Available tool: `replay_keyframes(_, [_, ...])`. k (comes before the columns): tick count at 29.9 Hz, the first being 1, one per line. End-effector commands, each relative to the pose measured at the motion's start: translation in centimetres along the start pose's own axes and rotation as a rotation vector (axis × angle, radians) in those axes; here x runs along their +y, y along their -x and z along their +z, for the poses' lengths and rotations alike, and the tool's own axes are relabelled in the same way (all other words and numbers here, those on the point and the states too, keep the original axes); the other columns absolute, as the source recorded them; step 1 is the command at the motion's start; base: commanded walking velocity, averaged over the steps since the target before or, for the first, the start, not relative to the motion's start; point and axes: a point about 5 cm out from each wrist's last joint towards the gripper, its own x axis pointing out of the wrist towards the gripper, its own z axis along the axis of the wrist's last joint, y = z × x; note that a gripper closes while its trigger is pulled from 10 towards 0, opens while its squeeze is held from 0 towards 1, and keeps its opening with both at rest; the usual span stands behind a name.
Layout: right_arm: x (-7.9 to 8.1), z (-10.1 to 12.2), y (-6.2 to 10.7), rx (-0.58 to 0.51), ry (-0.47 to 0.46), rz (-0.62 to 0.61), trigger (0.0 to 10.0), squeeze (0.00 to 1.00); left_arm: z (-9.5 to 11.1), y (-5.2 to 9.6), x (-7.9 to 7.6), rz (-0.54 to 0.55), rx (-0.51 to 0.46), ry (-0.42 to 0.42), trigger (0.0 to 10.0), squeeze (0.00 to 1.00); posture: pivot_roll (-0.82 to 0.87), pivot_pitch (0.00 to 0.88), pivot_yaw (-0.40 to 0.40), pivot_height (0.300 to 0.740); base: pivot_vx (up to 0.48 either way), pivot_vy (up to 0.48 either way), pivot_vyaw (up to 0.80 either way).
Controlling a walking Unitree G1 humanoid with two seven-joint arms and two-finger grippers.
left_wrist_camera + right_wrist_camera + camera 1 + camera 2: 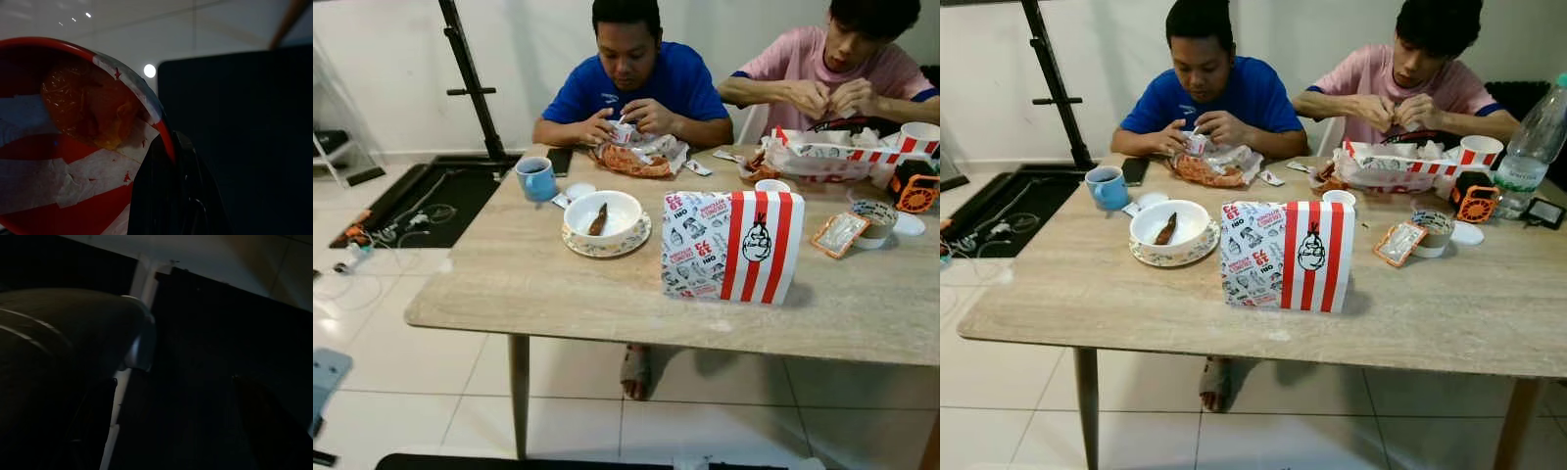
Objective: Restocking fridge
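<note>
Close against the left wrist camera, a red-and-white striped paper bucket with crumpled paper and a shiny orange plastic-wrapped item inside is sitting with its rim pinched between the two black fingers of the left gripper, which are closing tight on that rim; dim pale tile and a dark panel are lying beyond it. Over at the right wrist, the picture is running very dark: a rounded grey shape and a pale strip are showing, and whether the right gripper is open or closed cannot be told. Ahead of the head camera, a pale wood-grain dining table is standing on white floor tiles. Near its front edge a red-and-white striped printed takeaway paper bag is standing upright. Just beside it, toward the robot's left, a white bowl holding a brown scrap is resting on a patterned plate, with a blue ceramic mug near it. Farther right, a small tub with a foil-topped sachet leaning on it, an orange-and-black gadget, a clear plastic water bottle and red-striped food boxes are crowding that end. Across the table, a person in a blue shirt and a person in a pink shirt are sitting, both handling food over wrappers.
</note>
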Motion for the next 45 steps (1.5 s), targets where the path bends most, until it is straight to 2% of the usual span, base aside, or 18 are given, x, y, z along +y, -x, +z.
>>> replay_keyframes(1, [0.1,0.3,-0.1,-0.005,0.013,0.003,10.0,0.00,-0.7,-0.6,-1.8,-0.028,0.019,0.035,10.0,0.00,-0.06,0.000,0.049,0.740,0.000,0.000,0.00])
replay_keyframes(3, [0.0,0.3,0.0,-0.004,0.015,0.001,10.0,0.00,-2.3,-1.2,-4.3,-0.077,0.060,0.064,10.0,0.00,-0.06,0.000,0.046,0.740,0.000,0.000,0.00])
replay_keyframes(4, [0.0,0.3,0.0,-0.004,0.015,0.001,10.0,0.00,-2.3,-1.2,-4.3,-0.077,0.060,0.064,10.0,0.00,-0.06,0.000,0.046,0.740,0.000,0.000,0.00])
replay_keyframes(9, [-0.2,0.3,0.0,-0.003,0.019,-0.003,10.0,0.00,-4.7,-1.7,-9.0,-0.139,0.129,0.086,10.0,0.00,-0.06,0.000,0.040,0.740,0.000,0.000,0.00])
replay_keyframes(12, [-0.3,0.4,0.0,-0.003,0.023,-0.008,10.0,0.00,-5.5,-1.8,-10.8,-0.158,0.148,0.079,10.0,0.00,-0.06,0.000,0.039,0.740,0.000,0.000,0.00])
replay_keyframes(15, [-0.3,0.5,0.0,-0.003,0.024,-0.011,10.0,0.00,-5.7,-1.8,-11.5,-0.163,0.152,0.077,10.0,0.00,-0.05,0.000,0.033,0.740,0.000,0.000,0.00])
replay_keyframes(17, [-0.7,0.6,0.1,0.007,0.033,-0.036,10.0,0.00,-5.9,-1.9,-14.6,-0.236,0.137,0.102,10.0,0.00,-0.05,0.000,0.016,0.740,0.000,0.000,0.00])
replay_keyframes(18, [-0.7,0.6,0.1,0.007,0.033,-0.036,10.0,0.00,-5.9,-1.9,-14.6,-0.236,0.137,0.102,10.0,0.00,-0.05,0.000,0.016,0.740,0.000,0.000,0.00])
replay_keyframes(19, [-1.1,0.6,0.1,0.014,0.035,-0.057,10.0,0.00,-5.9,-1.7,-17.4,-0.305,0.122,0.090,10.0,0.00,-0.05,0.000,0.004,0.740,0.000,0.000,0.00])
replay_keyframes(20, [-1.3,0.8,0.2,0.016,0.037,-0.067,10.0,0.00,-6.0,-1.6,-18.6,-0.327,0.125,0.087,10.0,0.00,-0.06,0.000,-0.007,0.740,0.000,0.000,0.00])
replay_keyframes(22, [-1.3,0.8,0.2,0.016,0.037,-0.067,10.0,0.00,-6.0,-1.6,-18.6,-0.327,0.125,0.087,10.0,0.00,-0.06,0.000,-0.007,0.740,0.000,0.000,0.00])
replay_keyframes(25, [-2.0,1.2,0.3,0.016,0.040,-0.095,10.0,0.00,-6.3,-1.2,-21.1,-0.361,0.134,0.095,10.0,0.00,-0.06,0.000,-0.017,0.740,0.000,0.000,0.00])
replay_keyframes(29, [-2.3,1.4,0.3,0.015,0.037,-0.107,10.0,0.00,-6.3,-1.0,-22.1,-0.381,0.140,0.096,10.0,0.00,-0.05,0.000,-0.017,0.740,0.000,0.000,0.00])
replay_keyframes(30, [-2.6,1.7,0.4,0.017,0.025,-0.118,10.0,0.00,-6.5,-0.7,-23.3,-0.400,0.150,0.111,10.0,0.00,-0.05,0.000,-0.022,0.740,0.000,0.000,-0.73])
replay_keyframes(31, [-2.6,2.3,0.3,0.016,0.032,-0.118,10.0,0.00,-6.5,-0.4,-24.7,-0.431,0.154,0.077,10.0,0.00,-0.04,0.000,-0.025,0.740,0.000,0.000,-0.76])
replay_keyframes(33, [-2.6,2.3,0.3,0.016,0.032,-0.118,10.0,0.00,-6.5,-0.4,-24.7,-0.431,0.154,0.077,10.0,0.00,-0.04,0.000,-0.025,0.740,0.000,0.000,-0.76])
replay_keyframes(37, [-2.1,3.8,0.0,-0.001,0.039,-0.112,10.0,0.00,-6.6,0.4,-27.4,-0.501,0.151,-0.001,10.0,0.00,-0.03,0.000,-0.007,0.740,0.000,0.000,-0.76])
replay_keyframes(45, [-1.8,4.1,-0.1,0.008,0.055,-0.107,10.0,0.00,-6.6,0.6,-27.9,-0.515,0.164,0.007,10.0,0.00,-0.04,0.000,-0.017,0.740,0.000,0.000,-0.76])
